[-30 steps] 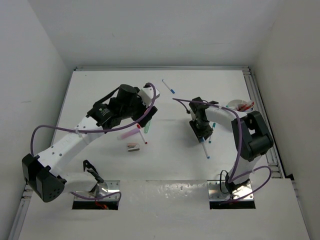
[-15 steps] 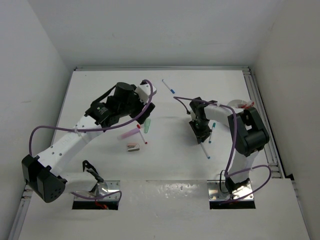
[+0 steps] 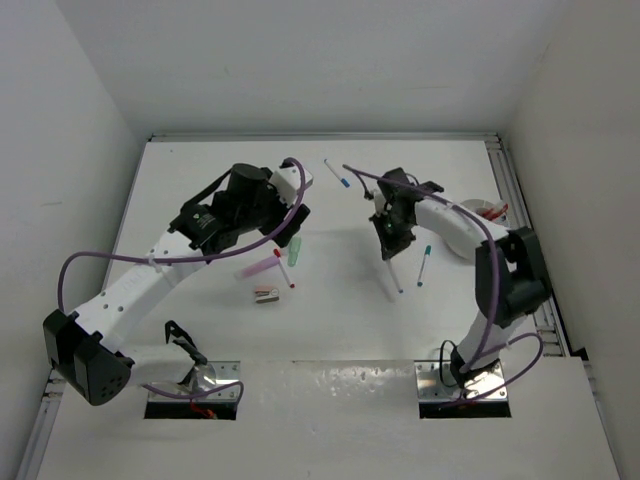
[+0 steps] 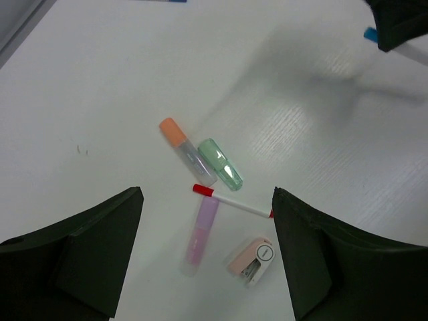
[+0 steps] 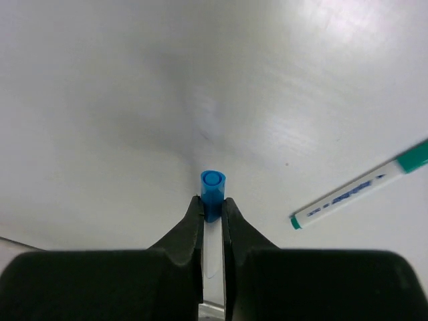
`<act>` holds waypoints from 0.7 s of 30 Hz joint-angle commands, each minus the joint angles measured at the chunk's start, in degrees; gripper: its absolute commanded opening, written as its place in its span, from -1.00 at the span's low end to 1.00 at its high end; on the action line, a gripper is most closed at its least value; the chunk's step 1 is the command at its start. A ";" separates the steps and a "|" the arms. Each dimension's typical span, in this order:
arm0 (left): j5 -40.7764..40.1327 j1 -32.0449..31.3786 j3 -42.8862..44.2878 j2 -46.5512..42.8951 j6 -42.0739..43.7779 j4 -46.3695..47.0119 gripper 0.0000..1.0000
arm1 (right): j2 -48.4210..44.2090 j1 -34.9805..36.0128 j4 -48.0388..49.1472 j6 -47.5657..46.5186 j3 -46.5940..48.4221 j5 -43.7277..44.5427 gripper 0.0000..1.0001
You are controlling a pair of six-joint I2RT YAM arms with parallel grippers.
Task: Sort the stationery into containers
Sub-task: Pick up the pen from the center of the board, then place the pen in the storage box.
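The right tool (image 5: 212, 202) is pinched tight on a thin white pen with a blue cap (image 5: 212, 184). The 2 fingers (image 5: 190, 231) press its barrel just behind the cap, with no gap showing. From above, this pen slants down and toward the near side from the tool, over the middle-right of the worktop (image 3: 200, 190). Whether its lower end touches the surface cannot be told. Just to its right a teal-capped pen (image 3: 423, 265) lies flat and apart from it.

The round white tub (image 3: 472, 207) stands at the right edge of the worktop, to the right of the right tool. The arm partly covers it, and something red (image 3: 491, 211) shows inside.

The left tool (image 3: 294, 220) holds nothing. In its own camera view, its 2 fingers (image 4: 87, 254) stand wide apart above a small cluster on the middle-left of the worktop. That cluster has 5 items:
- An orange highlighter (image 4: 180, 140) and a green highlighter (image 4: 221, 164) lie side by side and touching, on the far side.
- A red-capped pen (image 4: 231, 200) lies across, just near of them.
- A pink highlighter (image 4: 200, 231) lies with its far end right at the pen.
- The small pinkish-brown block (image 4: 253, 259) sits nearest, a little apart from the pink highlighter.

A second blue-capped pen (image 3: 337, 174) lies alone toward the far side, between the 2 arms – well apart from everything else.
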 commanded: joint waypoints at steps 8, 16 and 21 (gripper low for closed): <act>3.14 2.13 2.79 -0.43 -0.08 2.83 1.00 | -22.33 -8.29 7.59 -7.21 4.15 -7.10 -1.00; 8.14 6.00 6.39 5.01 -3.24 2.13 1.00 | -33.50 -25.87 26.54 -13.54 -6.99 -14.21 -1.00; 12.02 8.73 6.75 6.42 -4.73 4.24 1.00 | -33.51 -32.99 39.65 -13.89 -12.63 -20.09 -1.00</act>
